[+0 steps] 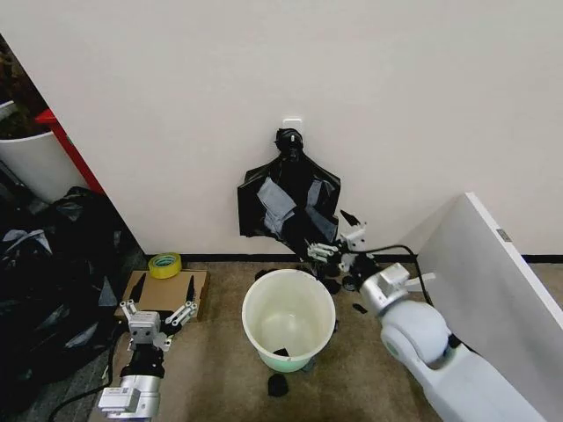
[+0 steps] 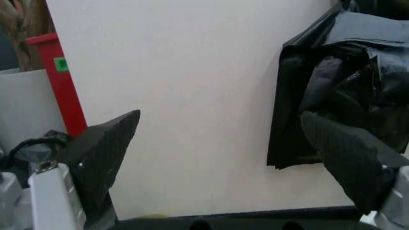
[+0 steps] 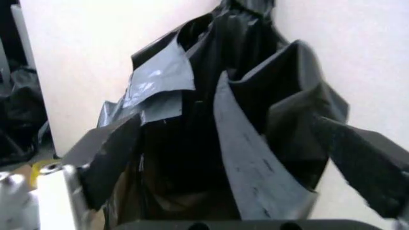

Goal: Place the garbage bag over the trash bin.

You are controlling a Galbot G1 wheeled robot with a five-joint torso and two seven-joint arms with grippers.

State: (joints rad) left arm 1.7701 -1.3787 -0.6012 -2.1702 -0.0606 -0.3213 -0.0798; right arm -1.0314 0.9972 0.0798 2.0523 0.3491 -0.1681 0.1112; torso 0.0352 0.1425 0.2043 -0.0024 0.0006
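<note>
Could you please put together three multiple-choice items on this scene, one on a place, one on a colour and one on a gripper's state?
1. Where is the bundle of black bags?
A. hanging on the wall
B. inside the bin
C. on the cardboard

2. What colour is the tape roll?
A. red
B. yellow-green
C. blue

3. How are the left gripper's fingers?
A. shut on a bag
B. shut on nothing
C. open, holding nothing

Answers:
1. A, it hangs from a wall hook above the trash bin, with the right gripper at its lower edge.
2. B, it lies on the cardboard.
3. C, its black pads stand spread apart.
</note>
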